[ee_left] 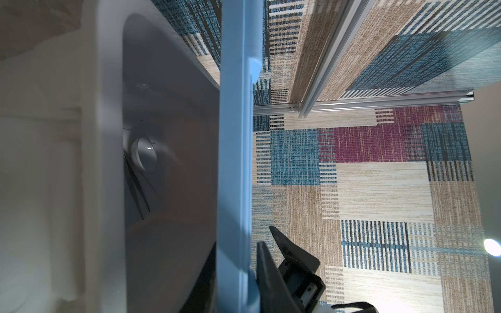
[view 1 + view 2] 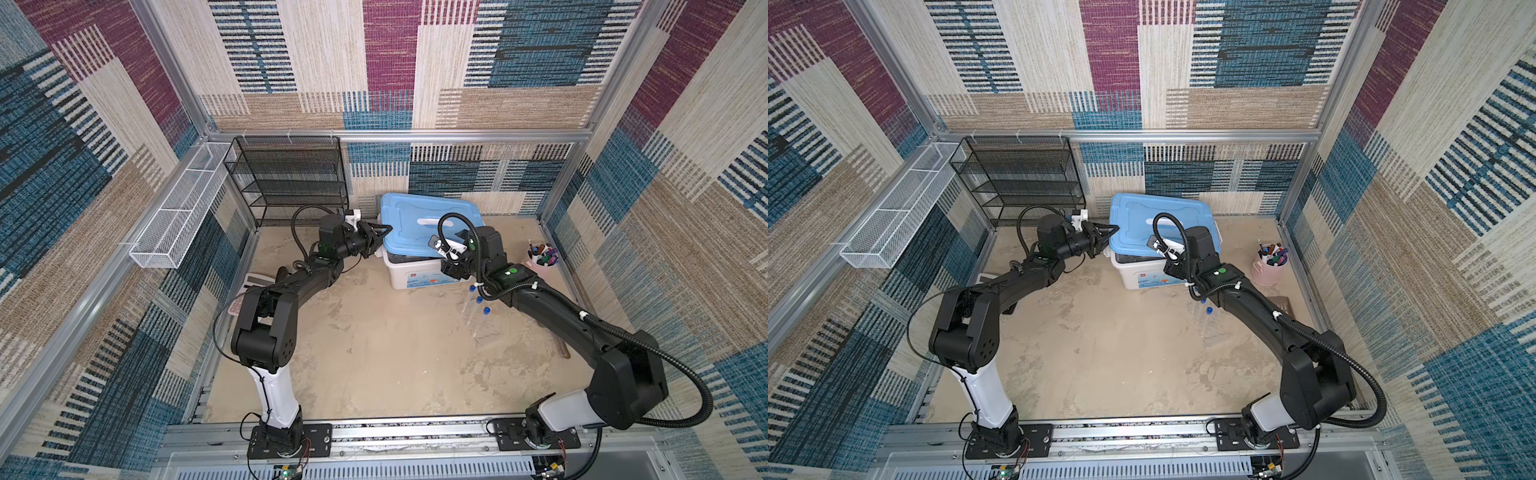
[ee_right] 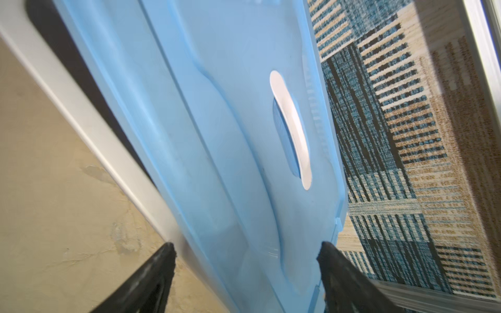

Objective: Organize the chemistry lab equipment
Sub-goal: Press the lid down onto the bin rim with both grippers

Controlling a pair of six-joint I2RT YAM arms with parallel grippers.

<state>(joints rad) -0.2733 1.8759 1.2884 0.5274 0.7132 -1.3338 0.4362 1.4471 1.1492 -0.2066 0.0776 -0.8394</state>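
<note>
Left pincer clamped on lid edge, lid tilted off bin. Right pincer spread wide, empty, over lid. Test tubes on desk under right forearm, caps toward bin, lengths running toward front; right arm nearer.

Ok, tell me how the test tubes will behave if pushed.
The test tubes lie on their sides on the table, so a push would probably roll them. Their clear, glassy bodies suggest they are light, likely fragile and slippery to grip. They lie close together, so nudging one may shift the others.
</note>
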